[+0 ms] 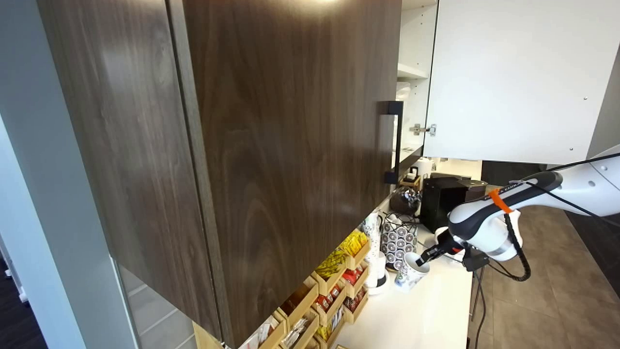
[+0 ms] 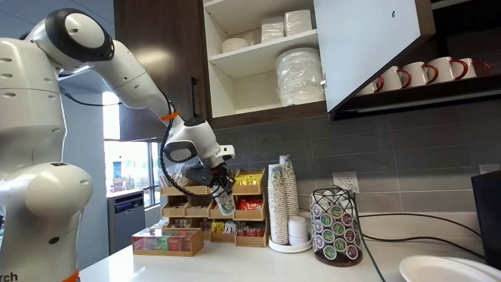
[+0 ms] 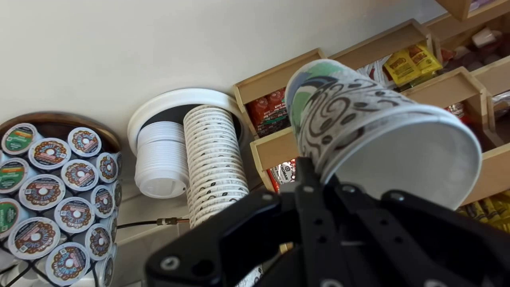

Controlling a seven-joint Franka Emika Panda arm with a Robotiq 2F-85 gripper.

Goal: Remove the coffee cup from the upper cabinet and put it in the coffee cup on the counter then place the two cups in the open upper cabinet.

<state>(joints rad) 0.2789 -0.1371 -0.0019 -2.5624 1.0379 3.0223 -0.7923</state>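
Wrist view has the tool (image 3: 320, 175) gripping paper cups (image 3: 350, 105) by the lip, the rim caught between its black fingers (image 3: 306, 175). Two rolled edges sit close together, as of one cup nested in another; the mouth is smooth and white, the tapered outside printed with dark swirls, bean shapes and green patches. Both exterior views put the cups tilted in the air above the glossy white bench (image 2: 250, 270). Behind them in an exterior view stand blond-wood bins (image 2: 249, 214) of shiny yellow packets (image 2: 248, 179), next to ribbed stacks of more cups (image 2: 278, 211). The upper cabinet (image 2: 250, 94) stands open, matte white within, a round stack (image 2: 300, 76) in crinkled clear plastic on its floor; the dark door (image 1: 290, 97) beside it has a streaky wood grain. Glossy and rounded, the white arm (image 2: 139, 88) arches high; its forearm slopes down to a bent wrist, the tool angled downward. Orange tape (image 2: 169, 116) rings the forearm; a braided black cable (image 1: 514, 237) loops below.
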